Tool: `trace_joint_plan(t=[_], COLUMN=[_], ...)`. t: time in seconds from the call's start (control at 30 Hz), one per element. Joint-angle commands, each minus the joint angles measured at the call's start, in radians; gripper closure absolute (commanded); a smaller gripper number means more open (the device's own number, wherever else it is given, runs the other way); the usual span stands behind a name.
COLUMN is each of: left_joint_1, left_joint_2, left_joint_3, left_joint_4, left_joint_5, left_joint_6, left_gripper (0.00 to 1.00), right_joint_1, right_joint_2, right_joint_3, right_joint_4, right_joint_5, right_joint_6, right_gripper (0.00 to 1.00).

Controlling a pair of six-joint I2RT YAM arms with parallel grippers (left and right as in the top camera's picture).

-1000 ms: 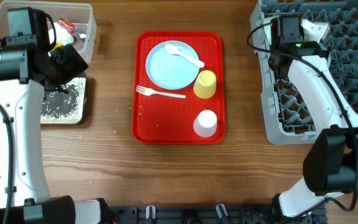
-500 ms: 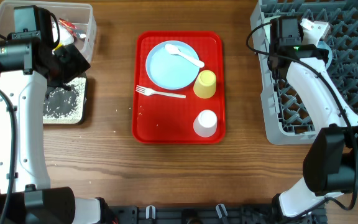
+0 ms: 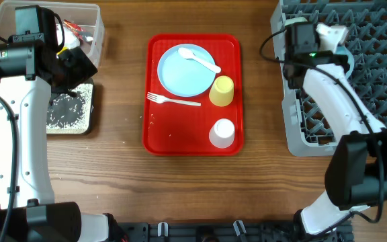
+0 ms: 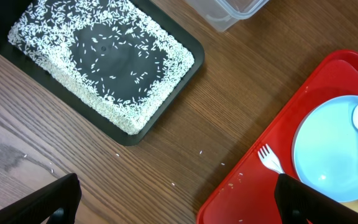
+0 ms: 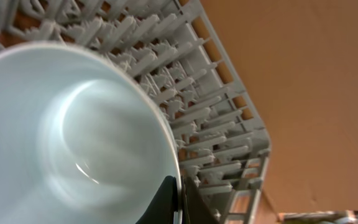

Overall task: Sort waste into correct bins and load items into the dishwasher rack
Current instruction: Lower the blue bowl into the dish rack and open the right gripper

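The light-blue bowl (image 5: 73,124) is over the grey dishwasher rack (image 3: 291,128), pinched at its rim by the right gripper (image 5: 178,191). The jaws are closed on the rim's thin edge. In the right wrist view the hollow of the bowl faces the camera and its body spreads away from the fingers. Rows of upright tines show just beyond the rim. Whether the bowl already touches the tines cannot be told, since the arm hides it in the overhead view.

The next move looks like seating the bowl between tines. That depends on the rim lining up with a row, so the bowl stands on edge rather than lying across the tips.

A pale green dish is already in the rack; the other dishes are well apart, on the red tray (image 3: 180,138): the plate (image 3: 180,74) with the spoon (image 3: 200,59) on it, the fork (image 3: 173,101), the yellow cup (image 3: 222,91) and the white cup (image 3: 222,133).

At the far side of the table, the left gripper (image 4: 176,202) hangs with its jaws spread wide and nothing between them. It is near the black tray (image 4: 192,61) of rice grains (image 4: 48,56) and the clear tub (image 4: 229,12). The right arm is plainly the one placed for the rack.
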Motion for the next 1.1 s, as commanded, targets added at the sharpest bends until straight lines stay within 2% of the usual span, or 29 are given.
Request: trace_joint_plan(t=[0.0,0.17,0.27,0.33,0.43,0.67,1.07], left_joint_1=[0.005,0.005,0.005,0.005,0.005,0.005,0.005], left_joint_2=[0.006,0.006,0.006,0.006,0.006,0.006,0.006], left_joint_3=[0.003,0.003,0.003,0.003,0.003,0.003,0.003], left_joint_4=[0.006,0.011,0.011,0.011,0.012,0.015,0.026], left_joint_5=[-0.006,-0.006,-0.006,-0.006,-0.006,-0.006,-0.006], left_joint_6=[0.009,0.009,0.009,0.009,0.009,0.009,0.009], left_gripper=[0.0,0.0,0.0,0.0,0.0,0.0,0.0], right_joint_1=[0.012,0.012,0.011,0.011,0.011,0.011,0.096], right_joint_2=[0.03,0.03,0.029,0.029,0.029,0.029,0.029], right_joint_3=[-0.053,-0.088,-0.09,-0.089,-0.089,-0.089,-0.09], right_joint_4=[-0.003,-0.003,0.035,0.117,0.239,0.372,0.371], right_joint_5=[-0.001,0.022,0.187,0.3,0.341,0.351,0.299], right_joint_6=[-0.01,-0.007,0.016,-0.068,-0.221,-0.383,-0.373], right_gripper=[0.96,0.96,0.96,0.96,0.96,0.96,0.96])
